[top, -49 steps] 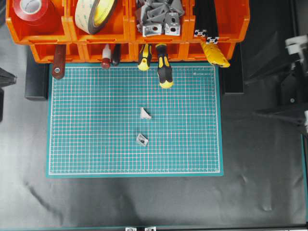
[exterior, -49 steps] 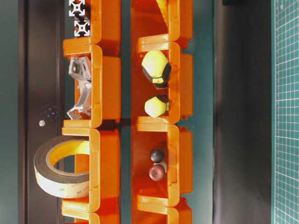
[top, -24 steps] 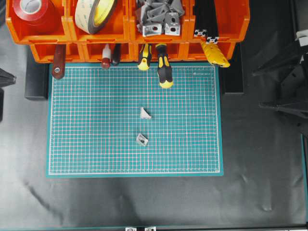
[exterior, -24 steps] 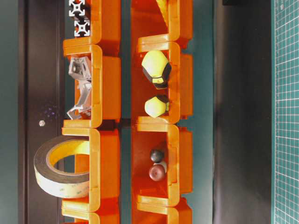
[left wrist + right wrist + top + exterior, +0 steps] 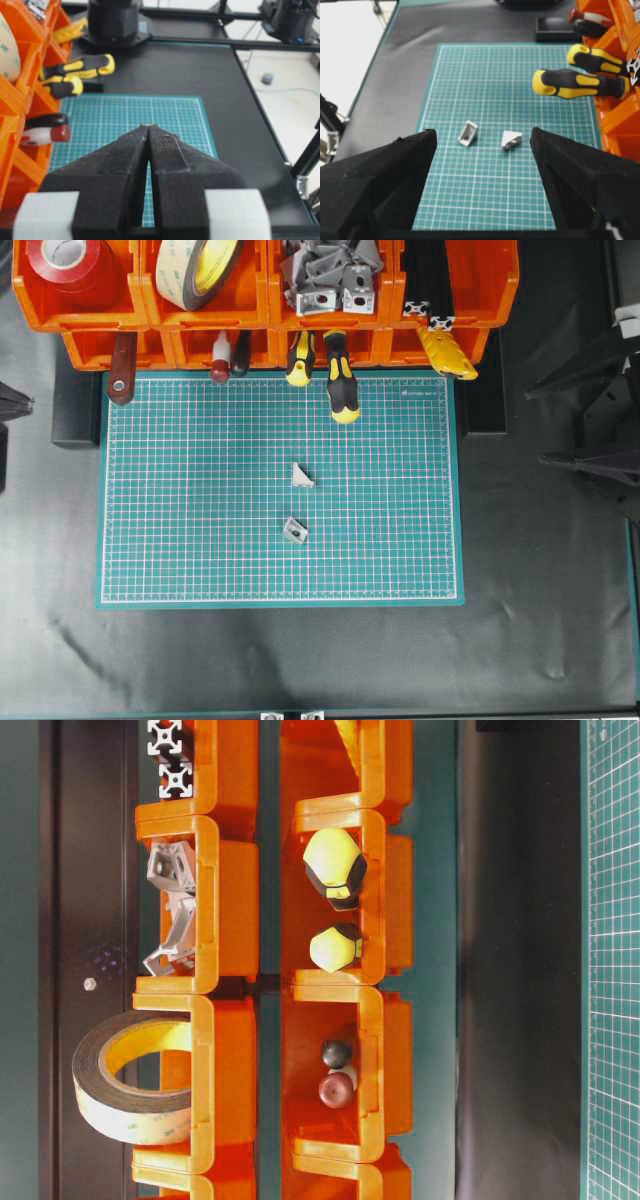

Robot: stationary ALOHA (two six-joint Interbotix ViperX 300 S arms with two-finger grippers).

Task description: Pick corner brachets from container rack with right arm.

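Observation:
The orange container rack (image 5: pixel 255 308) stands at the far edge; it also shows in the table-level view (image 5: pixel 232 900). Its third upper bin holds a heap of silver-grey corner brackets (image 5: pixel 330 275) (image 5: pixel 172 910). Two more brackets lie on the green mat (image 5: pixel 200 540), one (image 5: pixel 302 476) (image 5: pixel 511 140) above the other (image 5: pixel 295 530) (image 5: pixel 468 133). My right gripper (image 5: pixel 535 426) (image 5: pixel 481 132) is open and empty, over the black table right of the mat and well short of both brackets. My left gripper (image 5: pixel 149 126) is shut and empty at the left edge (image 5: pixel 20 405).
Yellow-black screwdrivers (image 5: pixel 341 390) and red-handled tools (image 5: pixel 122 365) stick out of the lower bins over the mat's far edge. Red tape (image 5: pixel 65 260), a large tape roll (image 5: pixel 195 270) and black slotted bars (image 5: pixel 430 280) fill the other upper bins.
My right gripper has drawn back a little toward the right edge and upward in the overhead view, then held still. The brackets and left gripper have not moved.

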